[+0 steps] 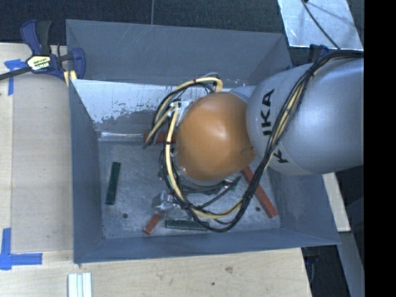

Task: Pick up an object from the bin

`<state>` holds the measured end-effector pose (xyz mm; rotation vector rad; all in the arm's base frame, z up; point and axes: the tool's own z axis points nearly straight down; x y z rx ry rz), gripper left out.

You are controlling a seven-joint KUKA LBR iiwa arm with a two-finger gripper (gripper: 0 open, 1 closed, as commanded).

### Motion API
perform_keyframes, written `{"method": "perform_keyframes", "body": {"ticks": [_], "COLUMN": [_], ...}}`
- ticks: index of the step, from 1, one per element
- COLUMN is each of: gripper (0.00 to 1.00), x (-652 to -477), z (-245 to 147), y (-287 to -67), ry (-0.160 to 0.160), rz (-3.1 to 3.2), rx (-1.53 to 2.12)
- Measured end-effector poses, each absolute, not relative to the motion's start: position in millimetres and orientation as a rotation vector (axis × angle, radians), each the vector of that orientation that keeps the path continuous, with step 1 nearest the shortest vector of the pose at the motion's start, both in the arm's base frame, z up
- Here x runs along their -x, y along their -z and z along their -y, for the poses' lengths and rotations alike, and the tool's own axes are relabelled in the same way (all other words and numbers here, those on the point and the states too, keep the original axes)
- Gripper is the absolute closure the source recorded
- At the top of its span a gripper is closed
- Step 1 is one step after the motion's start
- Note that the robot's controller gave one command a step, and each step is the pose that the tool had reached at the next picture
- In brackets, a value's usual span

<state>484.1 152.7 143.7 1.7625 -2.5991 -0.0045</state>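
While that small reddish-brown stick (151,226) lies flat on the floor just beside the gripper (166,204), on the side toward the front wall, it looks the likeliest pick. A dark green strip (185,225) lies close alongside it. Whether the two touch I can't make out, nor whether the gripper is released or clenched, because the orange cover (210,138) and looping cables (213,218) sit right over it.

To do this well, I'd say straddle the stick across its narrow width and come straight down. Stay off the green strip so only one thing comes up. Mind the bin (185,252) wall so close by.

Another dark green bar (112,182) lies well away from the gripper, opposite the arm, and a red stick (265,202) lies beneath the arm itself.
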Motion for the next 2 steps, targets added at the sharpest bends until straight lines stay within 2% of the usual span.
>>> {"method": "perform_keyframes", "body": {"ticks": [1,2], "gripper": [1.00,0.00], "x": [-485.7,-486.3], "z": [-207.4,-204.1], "y": [-139.6,-139.7], "ry": [0.005,0.002], "rz": [2.612,2.615], "rx": [-1.755,-1.747]}}
